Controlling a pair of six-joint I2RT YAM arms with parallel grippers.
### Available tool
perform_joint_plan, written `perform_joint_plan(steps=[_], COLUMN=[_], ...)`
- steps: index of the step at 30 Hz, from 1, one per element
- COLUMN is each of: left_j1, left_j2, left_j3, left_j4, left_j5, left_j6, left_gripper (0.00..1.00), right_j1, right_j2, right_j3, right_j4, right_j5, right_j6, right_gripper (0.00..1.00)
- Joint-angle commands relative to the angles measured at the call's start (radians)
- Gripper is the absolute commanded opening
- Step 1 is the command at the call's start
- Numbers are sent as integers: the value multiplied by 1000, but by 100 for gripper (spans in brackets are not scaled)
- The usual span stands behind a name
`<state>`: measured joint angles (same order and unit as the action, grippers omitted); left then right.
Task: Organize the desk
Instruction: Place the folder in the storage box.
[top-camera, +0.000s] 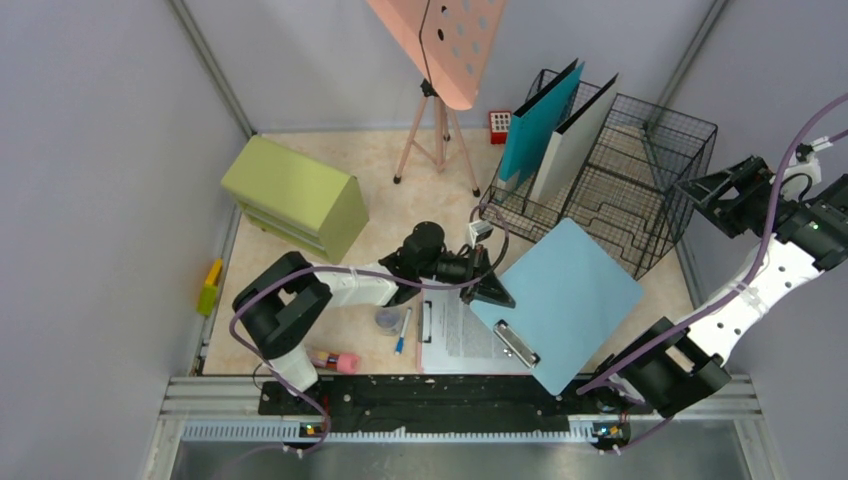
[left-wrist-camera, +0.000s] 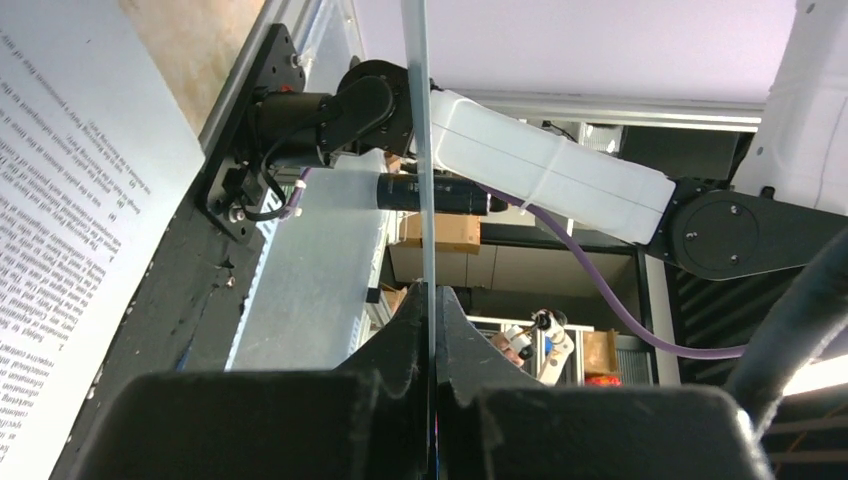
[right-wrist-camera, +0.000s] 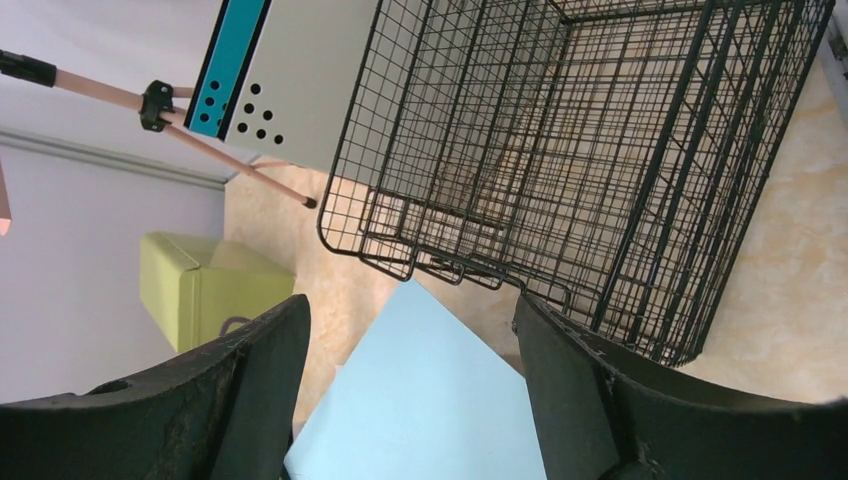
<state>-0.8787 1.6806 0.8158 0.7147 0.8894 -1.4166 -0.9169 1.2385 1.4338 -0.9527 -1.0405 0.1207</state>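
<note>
Your left gripper (top-camera: 492, 285) is clamped on the left edge of the pale blue clipboard (top-camera: 570, 290), tilted above the desk (top-camera: 380, 170) at frame centre; it looks thin, stiff, light and probably slick, so grip deep, while your right gripper (right-wrist-camera: 410, 305) waits, fingers apart, near the wire rack (top-camera: 640, 170).

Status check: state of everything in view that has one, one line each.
left gripper: shut on the blue clipboard's edge.
blue clipboard: held, tilted, partly over the printed sheet.
right gripper: open, empty.
wire rack: teal folder and white folder upright inside; other slots empty.
printed sheet: flat on the desk.
pen: lying on the desk.
green cabinet: drawers look shut.
</note>
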Motion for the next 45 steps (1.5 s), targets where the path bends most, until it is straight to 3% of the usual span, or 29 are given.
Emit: perform_joint_plan(steps=[1, 7, 20, 30, 45], left_j1=[-5, -5, 0, 4, -37], left_j2=[29, 70, 119, 131, 204], left_j3=[88, 134, 151, 96, 23], left_j4=[205, 277, 284, 311, 575], left_j5=[60, 108, 42, -67, -296], left_j6=[-47, -59, 2, 69, -21], left_gripper=[0, 0, 0, 0, 0], right_j1=[-20, -28, -31, -31, -31], right_j2=[6, 15, 4, -2, -11], right_j3=[-1, -23, -45, -54, -93], right_j4=[-5, -2, 5, 13, 43], right_j5=[-5, -17, -40, -45, -44], right_j6=[-47, -59, -66, -64, -53], right_gripper=[75, 74, 74, 74, 74])
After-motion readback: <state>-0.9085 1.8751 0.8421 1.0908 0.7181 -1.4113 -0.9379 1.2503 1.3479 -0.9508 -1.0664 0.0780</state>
